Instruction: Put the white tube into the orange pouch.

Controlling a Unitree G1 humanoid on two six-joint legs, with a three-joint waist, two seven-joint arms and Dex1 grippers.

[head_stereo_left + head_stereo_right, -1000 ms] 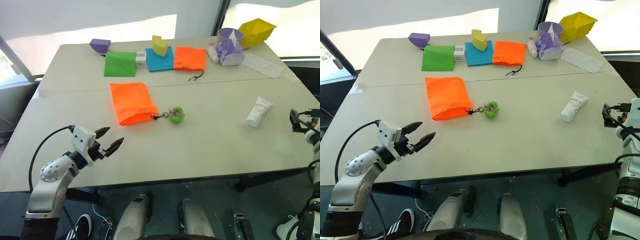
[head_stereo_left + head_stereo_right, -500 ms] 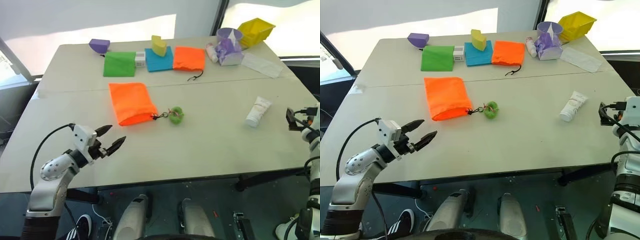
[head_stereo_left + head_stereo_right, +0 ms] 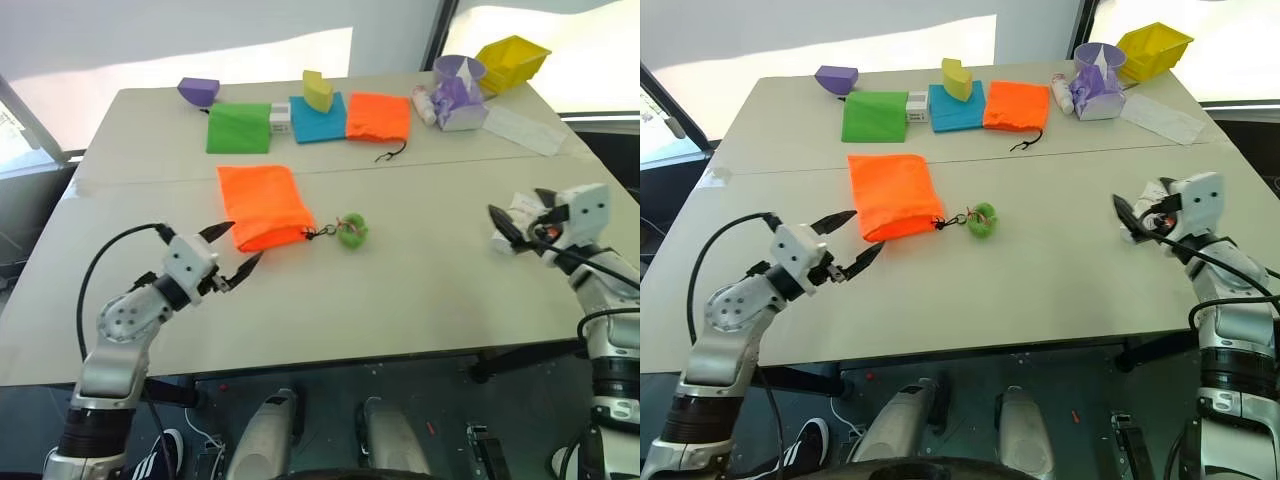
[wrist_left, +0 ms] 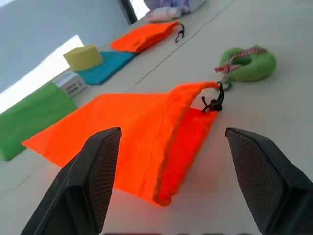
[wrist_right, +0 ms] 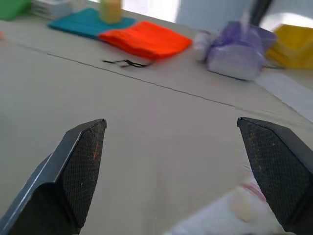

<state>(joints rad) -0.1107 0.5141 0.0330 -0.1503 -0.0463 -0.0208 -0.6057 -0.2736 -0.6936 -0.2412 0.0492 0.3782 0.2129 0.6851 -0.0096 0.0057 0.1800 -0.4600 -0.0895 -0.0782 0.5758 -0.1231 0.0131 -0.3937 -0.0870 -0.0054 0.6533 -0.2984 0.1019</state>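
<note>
- Your white tube (image 3: 516, 218) lies on the grey table (image 3: 420, 290) at its right side, mostly hidden behind the right gripper (image 3: 520, 222); you see a white body with faint pinkish print and one end poking toward the table's middle.
- In the right wrist view the tube (image 5: 230, 215) shows as a pale blurred shape low between the fingers; cap and crimp cannot be told apart there.
- Your right gripper's fingers are spread wide, well above the tube, with nothing between them; they do not touch it.
- The orange pouch (image 3: 262, 205) lies flat left of centre, bright orange fabric, its open mouth along the near edge. A dark cord runs from it to a green fuzzy ring (image 3: 352, 232) just beside it.
- Your left gripper (image 3: 232, 255) hangs at the pouch's near edge, fingers spread and empty; in the left wrist view the pouch (image 4: 146, 132) sits between them.
- Well apart at the far edge: a smaller orange square pouch (image 3: 379, 116), a blue cloth (image 3: 318, 122), a green cloth (image 3: 239, 128).
</note>
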